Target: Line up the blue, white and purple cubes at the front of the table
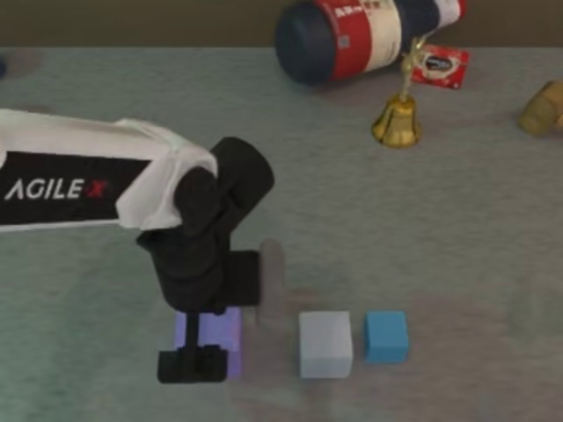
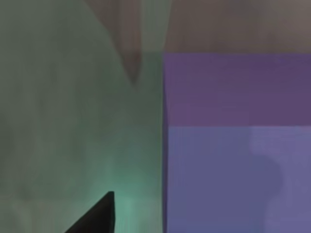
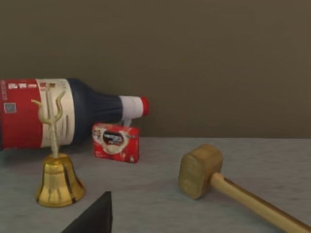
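Three cubes stand in a row near the front of the table [image 1: 457,246]: the purple cube [image 1: 224,338] at the left, the white cube [image 1: 325,344] in the middle and the small blue cube [image 1: 386,337] at the right. My left gripper [image 1: 191,362] hangs over the purple cube's left part and is open. In the left wrist view the purple cube [image 2: 233,145] fills one side, and a strip of table separates it from the one visible fingertip [image 2: 99,216]. My right arm is out of the top view. Its wrist view shows one dark fingertip [image 3: 97,216] set wide, holding nothing.
At the back lie a large dark bottle with a red-and-white label [image 1: 361,31], a small red box [image 1: 437,66], a brass bell [image 1: 398,120] and a wooden mallet [image 1: 541,107]. The left arm's white link [image 1: 79,176] spans the table's left half.
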`<state>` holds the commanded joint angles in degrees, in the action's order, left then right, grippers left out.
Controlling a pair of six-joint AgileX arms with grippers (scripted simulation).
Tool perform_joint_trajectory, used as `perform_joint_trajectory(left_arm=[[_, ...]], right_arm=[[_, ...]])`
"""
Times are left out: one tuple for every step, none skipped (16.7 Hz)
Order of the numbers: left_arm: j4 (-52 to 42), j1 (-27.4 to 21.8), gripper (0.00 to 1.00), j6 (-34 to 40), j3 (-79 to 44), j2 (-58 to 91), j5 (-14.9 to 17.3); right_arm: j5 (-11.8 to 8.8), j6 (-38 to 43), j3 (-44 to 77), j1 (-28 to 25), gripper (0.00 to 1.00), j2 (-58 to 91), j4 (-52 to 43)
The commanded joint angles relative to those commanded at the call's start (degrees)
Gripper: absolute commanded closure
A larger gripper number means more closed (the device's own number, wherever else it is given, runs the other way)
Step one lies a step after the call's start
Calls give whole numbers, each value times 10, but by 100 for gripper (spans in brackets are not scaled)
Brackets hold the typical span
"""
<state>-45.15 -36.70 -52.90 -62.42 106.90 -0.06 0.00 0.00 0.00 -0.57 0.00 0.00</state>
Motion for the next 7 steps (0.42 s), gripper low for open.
perform_joint_trajectory(left_arm=[[-22, 2, 0, 1, -12, -10, 0], [-47, 4, 0, 1, -23, -20, 0], [-71, 5, 0, 1, -35, -29, 0], [-91, 6, 0, 2, -45, -38, 0], [-105, 7, 0, 2, -53, -46, 0], [-114, 8, 0, 3, -58, -52, 0], [-116, 8, 0, 3, -59, -54, 0]], right_arm=[[0, 0, 0, 0, 0, 0, 0], [0, 0, 0, 0, 0, 0, 0], [0, 0, 0, 0, 0, 0, 0], [0, 0, 0, 0, 0, 0, 0], [0, 0, 0, 0, 0, 0, 0], [0, 0, 0, 0, 0, 0, 0], [0, 0, 0, 0, 0, 0, 0]])
